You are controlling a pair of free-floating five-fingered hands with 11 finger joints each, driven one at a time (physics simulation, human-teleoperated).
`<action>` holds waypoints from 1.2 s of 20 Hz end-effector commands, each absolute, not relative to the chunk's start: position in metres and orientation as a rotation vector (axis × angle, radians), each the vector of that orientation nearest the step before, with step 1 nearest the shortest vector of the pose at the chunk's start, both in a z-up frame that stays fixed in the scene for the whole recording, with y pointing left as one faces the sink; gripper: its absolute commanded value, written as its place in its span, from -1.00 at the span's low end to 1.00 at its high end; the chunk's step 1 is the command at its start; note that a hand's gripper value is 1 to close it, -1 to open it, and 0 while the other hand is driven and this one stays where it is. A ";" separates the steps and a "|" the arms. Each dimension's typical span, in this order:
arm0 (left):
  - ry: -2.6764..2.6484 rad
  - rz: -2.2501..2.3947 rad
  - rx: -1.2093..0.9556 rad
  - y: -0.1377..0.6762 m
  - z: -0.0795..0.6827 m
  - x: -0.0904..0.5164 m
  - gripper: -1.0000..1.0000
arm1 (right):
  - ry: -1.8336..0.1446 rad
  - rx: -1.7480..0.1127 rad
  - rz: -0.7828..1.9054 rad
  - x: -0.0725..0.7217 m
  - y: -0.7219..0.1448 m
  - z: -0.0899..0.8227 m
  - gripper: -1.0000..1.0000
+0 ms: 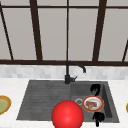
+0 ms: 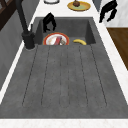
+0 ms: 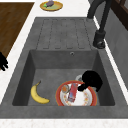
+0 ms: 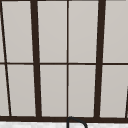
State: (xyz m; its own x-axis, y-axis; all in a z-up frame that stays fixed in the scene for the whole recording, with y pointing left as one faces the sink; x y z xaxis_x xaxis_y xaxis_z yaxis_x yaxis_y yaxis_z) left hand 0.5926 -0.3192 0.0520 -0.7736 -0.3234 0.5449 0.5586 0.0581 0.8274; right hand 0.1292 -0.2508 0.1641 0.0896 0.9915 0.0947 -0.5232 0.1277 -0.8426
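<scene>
Red-rimmed plate [image 3: 76, 97] – white centre, food scraps | hand [image 3: 92, 80] touching rim

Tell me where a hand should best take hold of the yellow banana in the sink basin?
Probably at the middle of the yellow banana, coming from above: it lies flat on the grey sink basin floor, apart from the red-rimmed plate, with its curved sides free.

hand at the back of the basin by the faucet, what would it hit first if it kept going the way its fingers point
Probably the red-rimmed plate: the hand hangs at its rim with curled fingers aimed down toward it. Whether they already touch is unclear.
</scene>
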 end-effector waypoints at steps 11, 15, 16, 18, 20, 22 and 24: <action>-1.720 -1.847 -0.356 -0.307 0.065 0.572 -1.00 | -0.806 -0.743 1.296 0.129 -0.251 0.164 0.00; -1.698 -1.827 -0.359 -0.293 0.072 0.566 -1.00 | -0.806 -0.743 1.296 0.129 -0.251 0.164 0.00; -1.706 -1.843 -0.356 -0.292 0.074 0.564 -1.00 | -0.806 -0.743 1.296 0.129 -0.251 0.164 0.00; -1.736 -1.873 -0.364 -0.292 0.082 0.561 -1.00 | -0.806 -0.743 1.296 0.129 -0.251 0.164 0.00; -1.732 -1.870 -0.381 -0.290 0.084 0.558 -1.00 | -0.806 -0.743 1.296 0.129 -0.251 0.164 0.00; -1.716 -1.848 -0.388 -0.284 0.082 0.554 -1.00 | -0.806 -0.743 1.296 0.129 -0.251 0.164 0.00; -1.714 -1.844 -0.392 -0.279 0.083 0.550 -1.00 | -0.806 -0.743 1.296 0.129 -0.251 0.164 0.00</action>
